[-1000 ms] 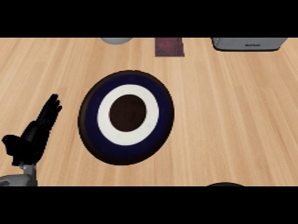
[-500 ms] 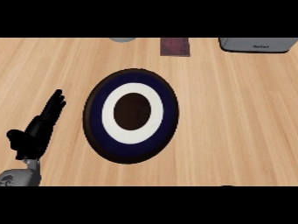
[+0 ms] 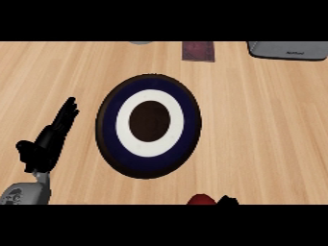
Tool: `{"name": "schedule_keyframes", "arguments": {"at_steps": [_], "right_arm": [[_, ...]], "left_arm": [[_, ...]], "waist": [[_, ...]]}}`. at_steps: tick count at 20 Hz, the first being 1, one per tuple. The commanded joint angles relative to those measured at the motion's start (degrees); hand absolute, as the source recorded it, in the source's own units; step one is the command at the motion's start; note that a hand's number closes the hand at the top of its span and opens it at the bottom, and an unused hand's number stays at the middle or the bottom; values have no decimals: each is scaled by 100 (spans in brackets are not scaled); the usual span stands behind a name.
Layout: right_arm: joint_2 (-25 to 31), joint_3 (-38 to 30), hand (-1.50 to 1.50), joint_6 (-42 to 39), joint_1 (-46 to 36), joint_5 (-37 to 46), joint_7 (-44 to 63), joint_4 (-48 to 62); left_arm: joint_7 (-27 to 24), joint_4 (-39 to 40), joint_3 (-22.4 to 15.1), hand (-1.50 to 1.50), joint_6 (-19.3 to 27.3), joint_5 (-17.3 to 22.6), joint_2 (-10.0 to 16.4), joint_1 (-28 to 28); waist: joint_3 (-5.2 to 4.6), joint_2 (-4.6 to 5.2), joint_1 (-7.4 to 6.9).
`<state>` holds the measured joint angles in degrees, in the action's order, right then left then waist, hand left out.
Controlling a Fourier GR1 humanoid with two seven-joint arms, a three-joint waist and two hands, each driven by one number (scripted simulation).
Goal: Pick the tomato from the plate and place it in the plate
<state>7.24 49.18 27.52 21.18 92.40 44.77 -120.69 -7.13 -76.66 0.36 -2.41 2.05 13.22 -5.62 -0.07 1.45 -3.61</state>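
Newly edging into view at the lower edge, round red tomato [image 3: 202,200], black right hand [image 3: 227,201] showing just beside it, grip impossible to tell, black left hand [image 3: 47,141] lying straight-fingered left of navy-and-white round plate [image 3: 184,120].

The counter [image 3: 280,125] is showing a light tan wood, with fine grain lines running across it. The plate [image 3: 107,125] is wearing a dark navy band at its rim, a white ring inside that and a dark brown centre. The left hand [image 3: 47,141] is showing black above a grey forearm [image 3: 26,194]. At the lower edge the tomato [image 3: 201,199] is showing red beside a black sliver of the right hand [image 3: 228,200]. Along the top edge a maroon square [image 3: 198,50] and a pale grey box [image 3: 294,49] are showing.
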Motion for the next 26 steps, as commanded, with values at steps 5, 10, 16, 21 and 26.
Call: {"name": "schedule_keyframes", "arguments": {"at_steps": [5,10,16,21,26], "right_arm": [[-681,-393,-150,741,-1628,-916,1239,784],[-698,-803,-150,992,-2568,-1609,1948,1625],[-717,-1297,-150,2580,-3784,-1897,2030,2448],[-721,-1322,-150,3951,-3800,-2357,1959,2518],[-529,-1045,-150,5212,-3220,-3027,1098,2593]], "left_arm": [[-32,68,-126,0,72,-143,-98,-80],[-4,50,-15,0,-13,-46,-3,-123],[-6,231,101,0,-61,11,59,-159],[122,22,128,0,-53,36,98,-55],[-13,-81,204,0,-134,86,164,248]], "waist": [[9,8,-48],[12,-9,-82],[19,-46,-15],[25,-108,133],[25,-128,229]]}}
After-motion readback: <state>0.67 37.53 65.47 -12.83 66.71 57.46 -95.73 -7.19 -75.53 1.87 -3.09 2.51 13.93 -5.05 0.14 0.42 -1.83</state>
